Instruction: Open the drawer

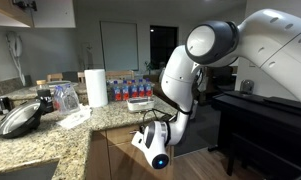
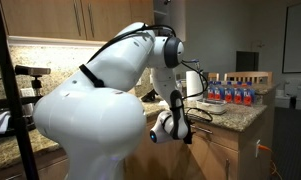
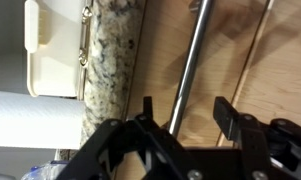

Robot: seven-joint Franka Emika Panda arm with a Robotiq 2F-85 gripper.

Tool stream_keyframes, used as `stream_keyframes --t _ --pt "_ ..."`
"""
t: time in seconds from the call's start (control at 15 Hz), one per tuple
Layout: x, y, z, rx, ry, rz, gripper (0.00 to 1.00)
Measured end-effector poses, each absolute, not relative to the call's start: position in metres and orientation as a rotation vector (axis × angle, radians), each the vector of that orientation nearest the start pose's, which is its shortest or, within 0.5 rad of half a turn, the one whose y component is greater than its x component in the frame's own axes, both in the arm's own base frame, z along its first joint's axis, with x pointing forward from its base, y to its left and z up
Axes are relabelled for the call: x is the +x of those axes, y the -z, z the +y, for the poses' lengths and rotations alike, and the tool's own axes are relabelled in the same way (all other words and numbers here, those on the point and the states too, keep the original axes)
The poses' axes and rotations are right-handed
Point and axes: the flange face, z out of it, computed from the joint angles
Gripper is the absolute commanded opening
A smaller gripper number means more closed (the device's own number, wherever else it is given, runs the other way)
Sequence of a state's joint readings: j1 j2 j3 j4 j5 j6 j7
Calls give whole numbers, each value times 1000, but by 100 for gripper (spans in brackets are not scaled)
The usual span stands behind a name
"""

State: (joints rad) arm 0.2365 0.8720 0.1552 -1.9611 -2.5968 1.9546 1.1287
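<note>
On the bench [image 1: 20, 150], toward its back: paper towel roll [image 1: 96, 87], upright. Just left of the roll, a clear plastic bag [image 1: 65, 97]. Farther left of the roll and nearer the front edge, a pan [image 1: 20, 120]. Right of the roll, a row of bottles [image 1: 127, 90], near the bench's corner. Before the roll, a sheet [image 1: 75, 117] lying on the bench. Below the roll and to its right, under the bench's edge: the claw [image 3: 185, 108], up against the drawer [image 3: 162, 40], with the bar handle [image 3: 195, 50] between its fingers, one finger on each side.
</note>
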Motion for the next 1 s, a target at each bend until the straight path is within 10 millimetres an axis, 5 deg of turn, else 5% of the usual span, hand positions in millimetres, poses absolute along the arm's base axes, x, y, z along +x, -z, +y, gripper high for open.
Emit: stream_keyframes --t 0.33,1.0 --pt "551 -35 191 1278 -897 1303 6" --pt "551 -39 190 1356 -967 1264 8"
